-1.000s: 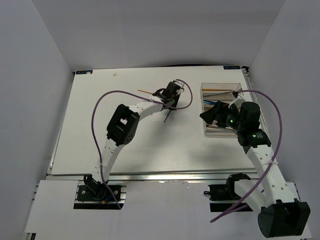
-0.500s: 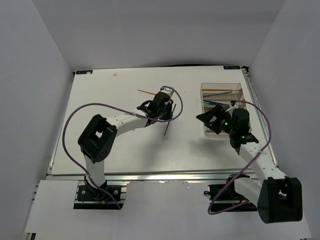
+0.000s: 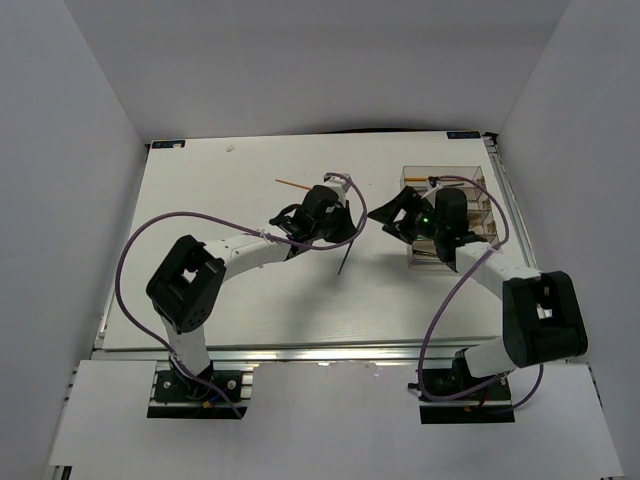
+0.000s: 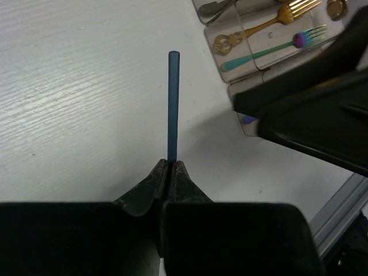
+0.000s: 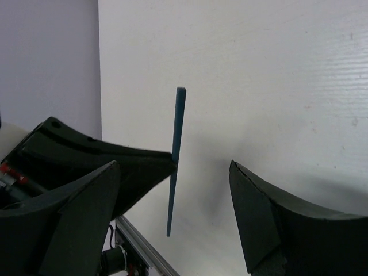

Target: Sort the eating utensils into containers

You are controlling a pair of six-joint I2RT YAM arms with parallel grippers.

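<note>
Between chopstick (image 4: 173, 103), tray (image 3: 476, 178): right claw (image 3: 386, 210) (agape)

Overhead and close wrist views share chopstick (image 4: 173, 103).

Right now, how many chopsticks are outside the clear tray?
2: a dark chopstick pinched in the left fingers, an orange chopstick lying on the table beyond them. More may be hidden.

left arm (image 3: 245, 250): white links, boxy black joint housings | right arm (image 3: 482, 263): same white/black build, green LED (image 3: 425, 222) lit near wrist | cable (image 3: 122, 280): purple, one loose loop per arm | bases (image 3: 185, 385): black blocks, small wiring at foot | fingers (image 5: 276, 224): matte black, broad wedges tapering to tips
</note>
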